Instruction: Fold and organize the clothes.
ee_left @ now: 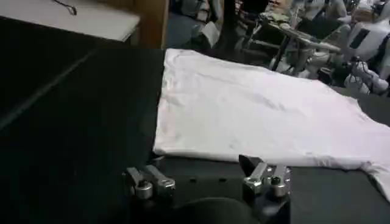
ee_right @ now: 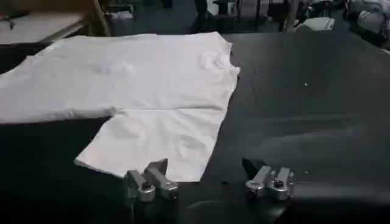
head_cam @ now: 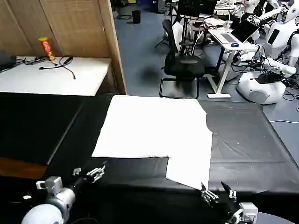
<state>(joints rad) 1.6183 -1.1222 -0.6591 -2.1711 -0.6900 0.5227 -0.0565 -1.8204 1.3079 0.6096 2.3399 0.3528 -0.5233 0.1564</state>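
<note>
The clothes are one white T-shirt (head_cam: 154, 128) lying flat, plain side up, on the black tablecloth (head_cam: 247, 140). One sleeve (head_cam: 189, 170) sticks out toward the front edge of the table. My left gripper (head_cam: 88, 172) hovers open near the front left, short of the shirt's near hem (ee_left: 244, 155). My right gripper (head_cam: 216, 192) is open just in front of the sleeve's near corner (ee_right: 183, 173), one finger over the cloth edge. In the wrist views the left gripper (ee_left: 198, 170) and the right gripper (ee_right: 204, 170) hold nothing.
A white side table (head_cam: 56, 74) with cables and a red can (head_cam: 46, 48) stands at the back left, beside a wooden screen (head_cam: 70, 28). Behind the table are a black office chair (head_cam: 180, 63), a desk (head_cam: 231, 44) and parked white robots (head_cam: 268, 79).
</note>
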